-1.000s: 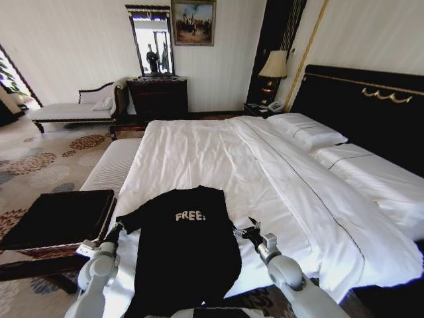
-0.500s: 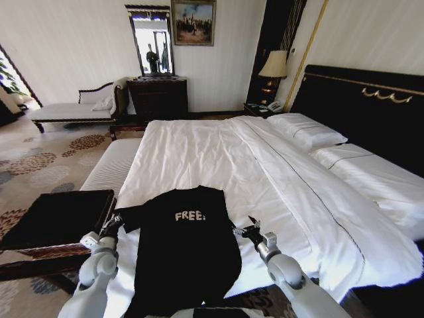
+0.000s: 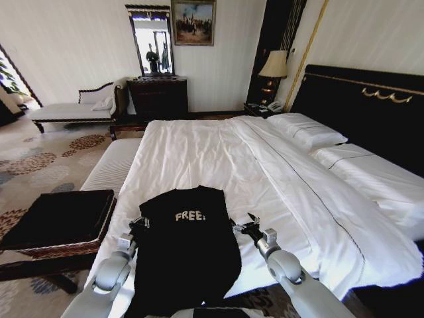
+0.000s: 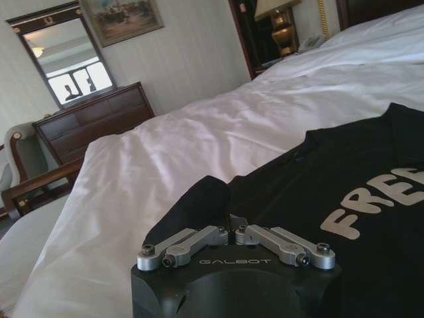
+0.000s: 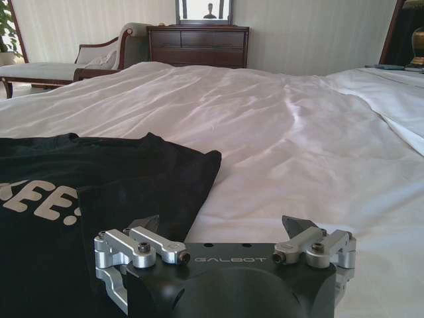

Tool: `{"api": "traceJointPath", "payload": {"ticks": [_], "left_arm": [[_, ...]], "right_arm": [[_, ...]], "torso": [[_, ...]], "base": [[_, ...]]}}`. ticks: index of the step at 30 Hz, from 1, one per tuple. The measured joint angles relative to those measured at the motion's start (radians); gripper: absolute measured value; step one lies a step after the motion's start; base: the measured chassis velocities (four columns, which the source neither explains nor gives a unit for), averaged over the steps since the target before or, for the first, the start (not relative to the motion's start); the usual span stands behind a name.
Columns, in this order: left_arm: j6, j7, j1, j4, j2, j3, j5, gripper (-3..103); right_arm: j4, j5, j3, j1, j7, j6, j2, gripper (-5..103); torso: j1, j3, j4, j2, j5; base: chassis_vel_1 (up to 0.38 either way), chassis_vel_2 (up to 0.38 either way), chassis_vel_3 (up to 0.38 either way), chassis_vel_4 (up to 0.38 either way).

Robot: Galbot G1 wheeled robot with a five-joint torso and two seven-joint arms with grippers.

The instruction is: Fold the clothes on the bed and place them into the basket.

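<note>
Black "FREE!" T-shirt (image 3: pixel 187 248) lies flat at near edge of bed (image 3: pixel 218 159), chest print up. Left gripper (image 3: pixel 138 224) at shirt's left sleeve, jaws closed narrow, pinching folded sleeve fabric. Right gripper (image 3: pixel 244 227) low over duvet just beside right sleeve, jaws spread wide, holding nothing. Basket (image 3: pixel 59 218) on dark wooden bench left of bed, apart from shirt.

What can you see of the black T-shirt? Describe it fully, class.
The T-shirt is black, soft fabric, short-sleeved, with white "FREE!" lettering on the chest. It lies flat, front up, near the foot of the bed, its lower part hanging over the edge. The left sleeve is folded inward, gripped by the shut left hand. The open right hand sits at the right sleeve.
</note>
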Motion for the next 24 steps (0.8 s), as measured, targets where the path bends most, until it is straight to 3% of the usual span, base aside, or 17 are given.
{"api": "traceJointPath", "payload": {"ticks": [5, 11, 19, 23, 24], "left_arm": [[-0.005, 0.017, -0.064, 0.033, 0.075, 0.112, 0.045, 0], [-0.01, 0.033, -0.079, 0.05, 0.108, 0.207, 0.084, 0], [-0.026, 0.04, -0.043, 0.064, 0.102, 0.23, 0.124, 0], [-0.024, 0.015, -0.026, 0.076, 0.091, 0.216, 0.123, 0], [-0.022, 0.006, -0.02, 0.076, 0.085, 0.205, 0.119, 6]], "right_arm": [[0.0, -0.001, 0.002, -0.001, 0.0, 0.0, 0.006, 100], [0.0, -0.002, 0.008, -0.001, 0.001, 0.0, 0.006, 100], [-0.004, 0.0, 0.01, 0.002, 0.002, 0.001, 0.005, 100], [-0.007, 0.002, 0.01, 0.003, 0.002, 0.001, 0.004, 100], [-0.008, 0.002, 0.01, 0.003, 0.002, 0.002, 0.003, 100]], "torso": [[0.0, 0.0, 0.0, 0.0, 0.0001], [0.0, 0.0, 0.0, 0.0, 0.0], [0.0, 0.0, 0.0002, 0.0, 0.0], [0.0, 0.0, 0.0, 0.0, 0.0001], [0.0, 0.0, 0.0001, 0.0, 0.0001]], "base": [[0.0, 0.0, 0.0, 0.0], [0.0, 0.0, 0.0, 0.0], [0.0, 0.0, 0.0, 0.0], [0.0, 0.0, 0.0, 0.0], [0.0, 0.0, 0.0, 0.0]]}}
